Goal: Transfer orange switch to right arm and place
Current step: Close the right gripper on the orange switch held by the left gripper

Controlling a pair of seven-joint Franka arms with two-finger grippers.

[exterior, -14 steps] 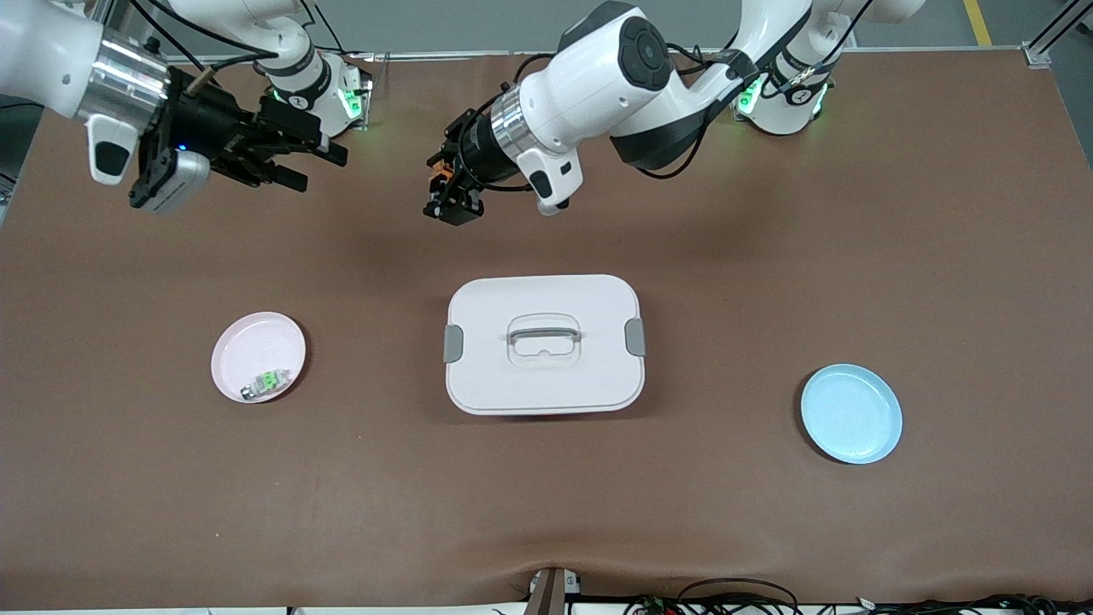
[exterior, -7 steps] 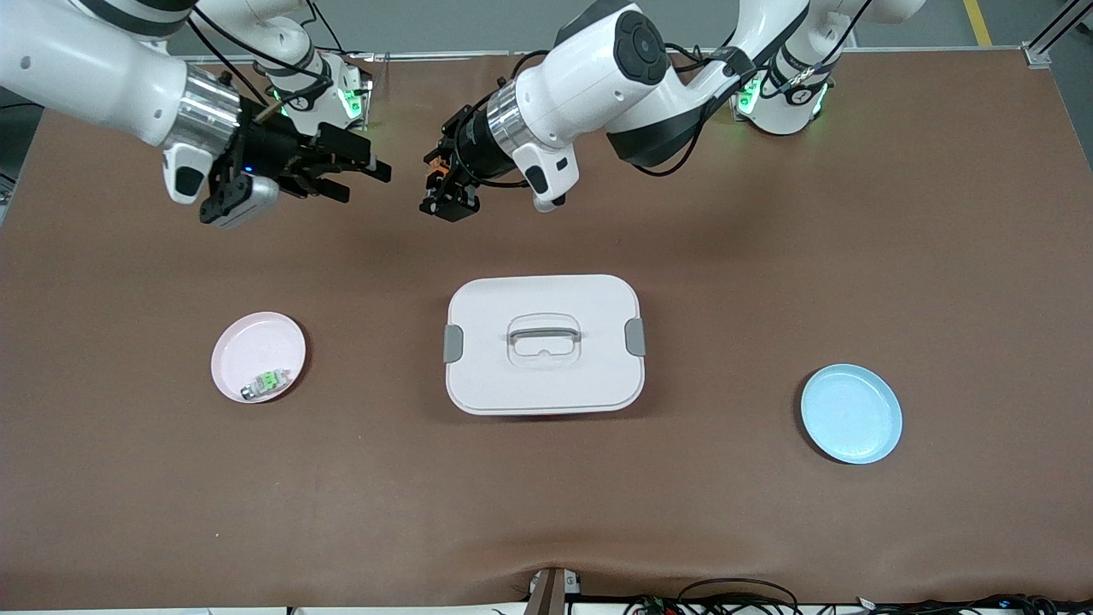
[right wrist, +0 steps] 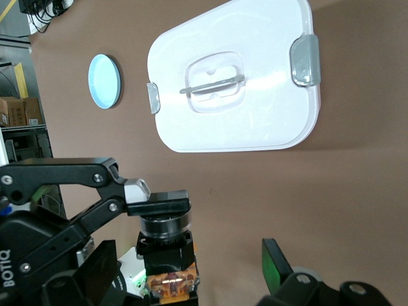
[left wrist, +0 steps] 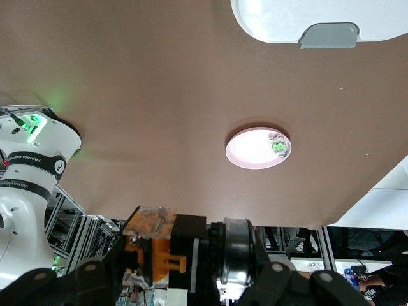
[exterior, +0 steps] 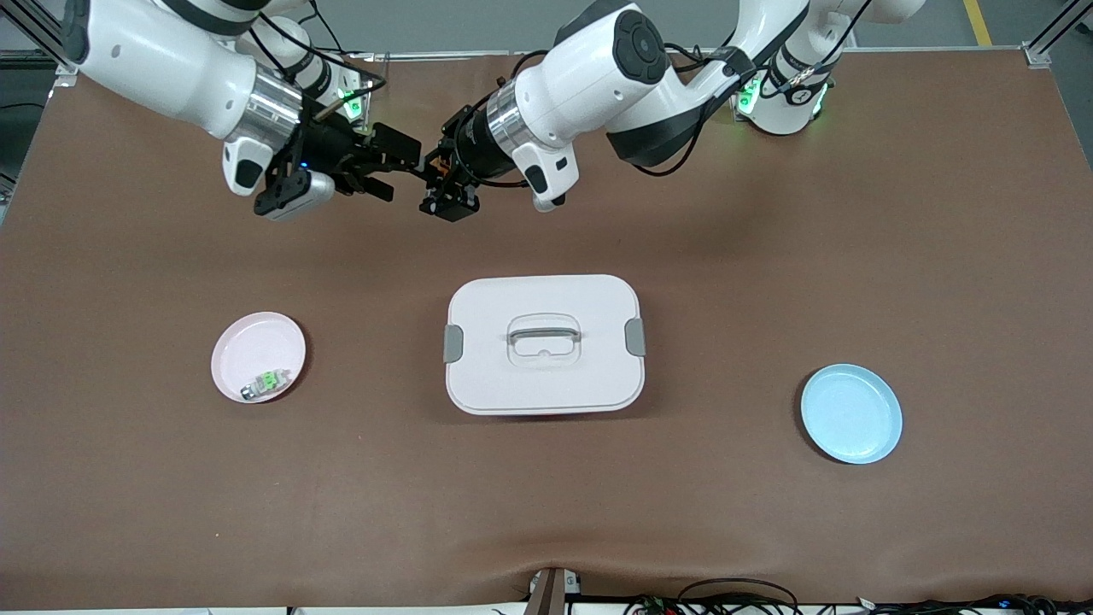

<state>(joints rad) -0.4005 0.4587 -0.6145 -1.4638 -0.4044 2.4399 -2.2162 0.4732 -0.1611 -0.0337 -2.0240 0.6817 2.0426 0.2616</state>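
Orange switch (exterior: pixel 439 171) sits pinched in our left gripper (exterior: pixel 446 203), up over bare table (exterior: pixel 768 256). Our right gripper (exterior: pixel 401 166) has fingers spread wide, straddling it, not closed. White lidded box (exterior: pixel 544 344) lies nearer the front camera.

Brown table (exterior: pixel 768 213), white lidded box (exterior: pixel 544 344), pink plate (exterior: pixel 248 342), blue plate (exterior: pixel 851 413)

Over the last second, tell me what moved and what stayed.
The right gripper, open, swung in from the right arm's end of the table and now brackets the orange switch held up by the shut left gripper. The left gripper barely moved. Box and both plates stayed.
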